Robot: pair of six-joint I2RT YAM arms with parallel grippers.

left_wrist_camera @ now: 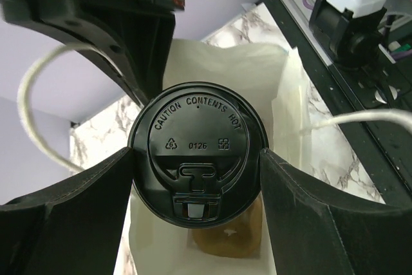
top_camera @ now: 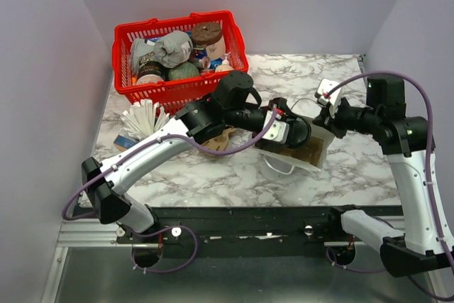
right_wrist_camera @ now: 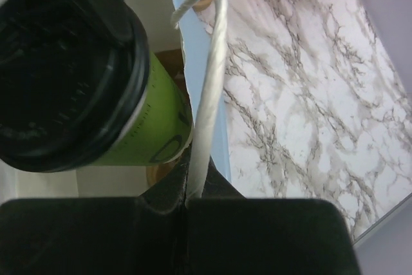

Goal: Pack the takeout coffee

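The takeout coffee, a green cup (right_wrist_camera: pixel 151 130) with a round black lid (left_wrist_camera: pixel 196 149), is held in my left gripper (left_wrist_camera: pixel 196 178), whose fingers press on both sides of the lid. It hangs at the mouth of an open white paper bag (left_wrist_camera: pixel 225 62), partly inside it. A brown round item (left_wrist_camera: pixel 225 239) lies at the bag's bottom. My right gripper (right_wrist_camera: pixel 190 201) is shut on the bag's white cord handle (right_wrist_camera: pixel 209 94) and holds that side up. In the top view the left gripper (top_camera: pixel 301 131) is over the bag (top_camera: pixel 301 157) and the right gripper (top_camera: pixel 333 115) is at its far right edge.
A red basket (top_camera: pixel 177 54) full of goods stands at the back left. A cup of white stirrers (top_camera: pixel 142 118) stands at the left. A brown cardboard carrier (top_camera: pixel 218 140) lies under the left arm. The walls close in on both sides.
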